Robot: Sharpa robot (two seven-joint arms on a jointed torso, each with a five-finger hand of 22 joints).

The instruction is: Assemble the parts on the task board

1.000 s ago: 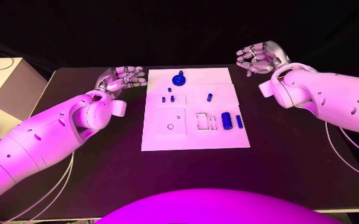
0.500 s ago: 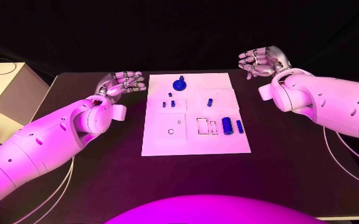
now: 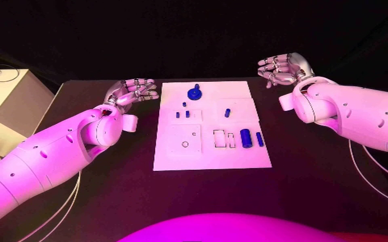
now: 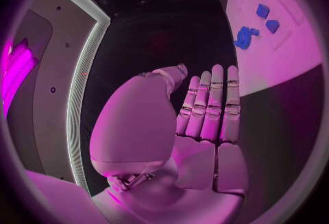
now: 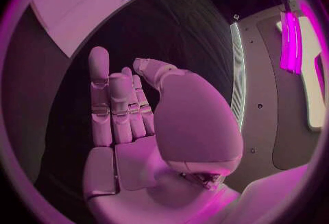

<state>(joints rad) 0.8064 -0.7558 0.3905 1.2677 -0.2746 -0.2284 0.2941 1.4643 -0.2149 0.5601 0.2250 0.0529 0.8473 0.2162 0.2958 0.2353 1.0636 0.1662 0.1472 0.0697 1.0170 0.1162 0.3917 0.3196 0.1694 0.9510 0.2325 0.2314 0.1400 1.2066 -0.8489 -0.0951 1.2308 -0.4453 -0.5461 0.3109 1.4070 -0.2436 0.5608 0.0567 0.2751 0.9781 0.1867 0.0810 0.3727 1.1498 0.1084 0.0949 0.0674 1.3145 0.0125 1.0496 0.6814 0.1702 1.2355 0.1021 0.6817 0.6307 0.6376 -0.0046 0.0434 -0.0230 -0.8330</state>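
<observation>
**Both hands empty, flanking the board's far end**

The task board (image 3: 212,125) lies in the middle of the black table (image 3: 97,197), between the two hands. The left hand (image 3: 132,91) hovers just beside the board's far left corner, apart from it, fingers loosely curled and holding nothing. The left wrist view shows its fingers (image 4: 209,106) straight and side by side, palm bare. The right hand (image 3: 282,69) hangs near the far right corner, a little further off, fingers also loosely curled and empty. Its wrist view shows fingers (image 5: 117,106) straight and together.

Blue parts on the board, seven counted. One knob-shaped part (image 3: 194,92) at the far end, nearest the hands, with a small peg just below it. Two tiny pegs (image 3: 183,113) side by side left of centre. One small peg (image 3: 227,112) right of centre. One thick cylinder (image 3: 245,138) and one thin bar (image 3: 259,138) side by side at the right edge. All parts are well apart from both hands; neither hand touches the board.
</observation>
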